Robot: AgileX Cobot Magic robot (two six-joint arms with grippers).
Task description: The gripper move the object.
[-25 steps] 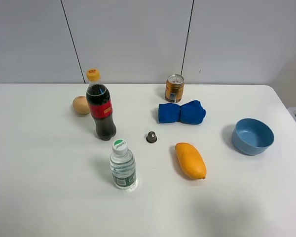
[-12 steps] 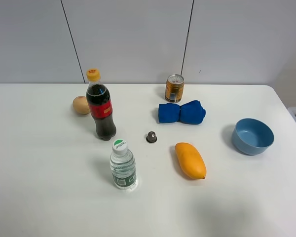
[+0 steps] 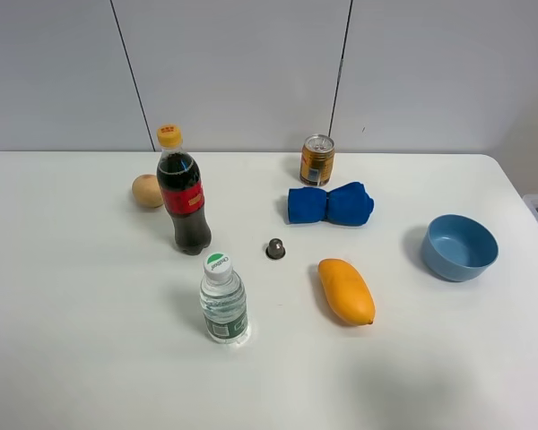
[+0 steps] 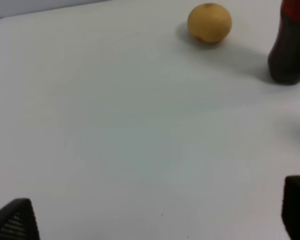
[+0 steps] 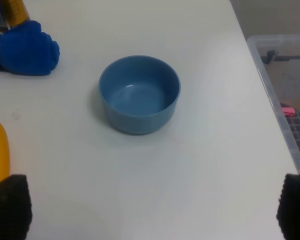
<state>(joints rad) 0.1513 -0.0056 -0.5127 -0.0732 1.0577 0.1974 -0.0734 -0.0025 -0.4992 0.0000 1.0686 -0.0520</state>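
The object (image 3: 275,248) is a tiny dark grey-brown capsule with a lighter top. It stands on the white table (image 3: 90,340) near the middle, between the cola bottle (image 3: 183,193) and the mango (image 3: 346,290). It shows in neither wrist view. Neither gripper shows in the exterior high view. In the left wrist view my left gripper (image 4: 155,215) is open and empty over bare table, with only its dark fingertips (image 4: 15,222) showing. In the right wrist view my right gripper (image 5: 151,207) is open and empty, a short way from the blue bowl (image 5: 139,93).
A beige ball (image 3: 147,190) lies left of the cola bottle. A water bottle (image 3: 222,300) stands in front. A can (image 3: 316,159) and a blue cloth (image 3: 330,203) sit at the back. The blue bowl (image 3: 459,246) is at the right. A clear bin (image 5: 282,75) lies beyond the table's right edge.
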